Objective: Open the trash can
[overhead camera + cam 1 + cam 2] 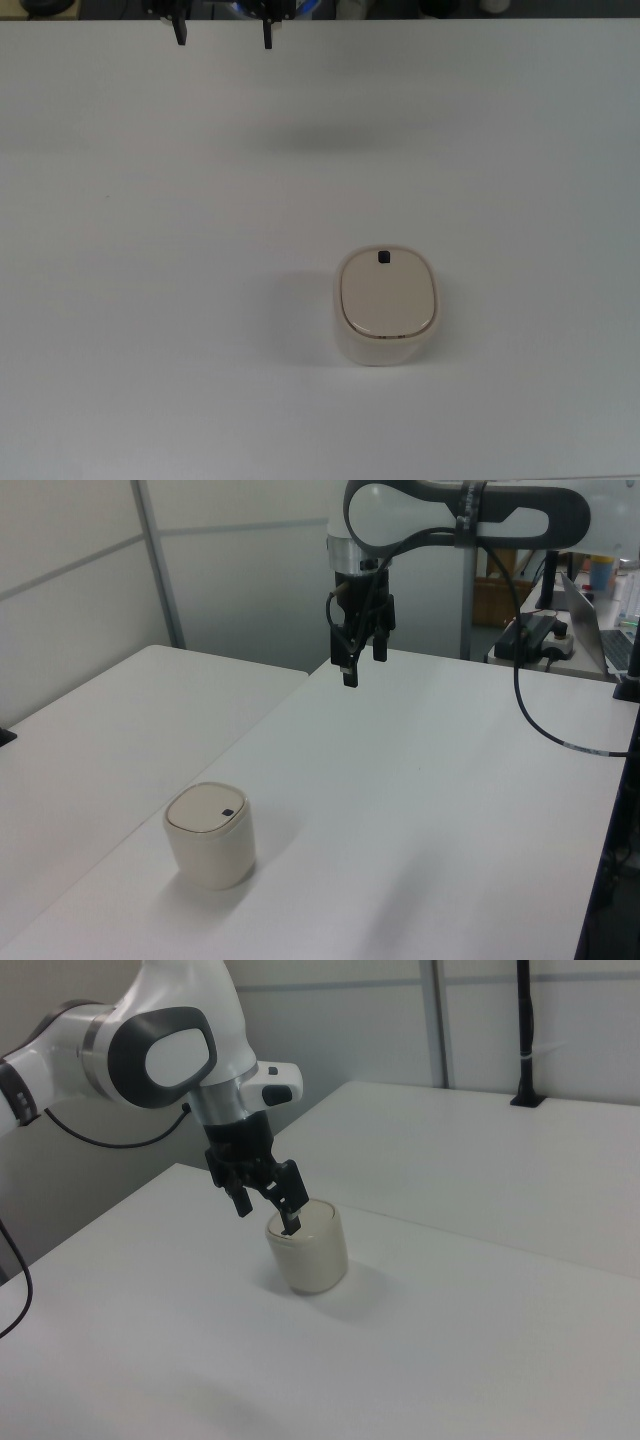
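Note:
The trash can (388,340) is a small cream-white bin standing upright on the white table (150,300). Its beige lid (388,298) lies flat and closed, with a black button (384,257) at the edge toward the top view's top. My gripper (223,35) hangs at the top view's upper edge, well away from the bin and up to its left, fingers spread wide and holding nothing. In the left view the gripper (363,665) floats high above the table, far behind the trash can (212,850). In the right view the gripper (267,1215) overlaps the trash can (315,1260).
A second white table (90,740) adjoins on the left view's left. A laptop (600,630) and a black cable (540,720) sit at the left view's back right. A black post (523,1030) stands on the far table in the right view.

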You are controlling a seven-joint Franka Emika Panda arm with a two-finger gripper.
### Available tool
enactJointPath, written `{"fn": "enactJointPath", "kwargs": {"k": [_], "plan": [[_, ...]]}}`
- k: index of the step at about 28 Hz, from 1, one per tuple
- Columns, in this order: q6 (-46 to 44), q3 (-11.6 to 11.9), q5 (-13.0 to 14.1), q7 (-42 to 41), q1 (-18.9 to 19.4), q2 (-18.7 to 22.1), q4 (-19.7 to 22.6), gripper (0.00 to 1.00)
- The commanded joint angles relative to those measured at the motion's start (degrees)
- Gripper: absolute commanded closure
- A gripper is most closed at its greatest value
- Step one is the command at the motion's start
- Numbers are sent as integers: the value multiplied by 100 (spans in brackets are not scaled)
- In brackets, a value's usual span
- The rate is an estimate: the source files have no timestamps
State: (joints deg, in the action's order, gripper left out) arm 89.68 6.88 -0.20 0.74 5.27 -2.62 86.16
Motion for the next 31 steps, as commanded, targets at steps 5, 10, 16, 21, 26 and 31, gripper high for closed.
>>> {"fn": "enactJointPath", "kwargs": {"k": [5,10,16,21,26,31], "plan": [[-144,6,-33,110,62,77,59,15],[-135,-2,-59,49,71,51,59,70],[-126,-46,-68,-91,71,33,59,78],[-126,-38,-15,-268,62,25,59,76],[-135,-38,-15,-268,62,25,59,76],[-135,-38,-15,-268,62,25,59,78]]}}
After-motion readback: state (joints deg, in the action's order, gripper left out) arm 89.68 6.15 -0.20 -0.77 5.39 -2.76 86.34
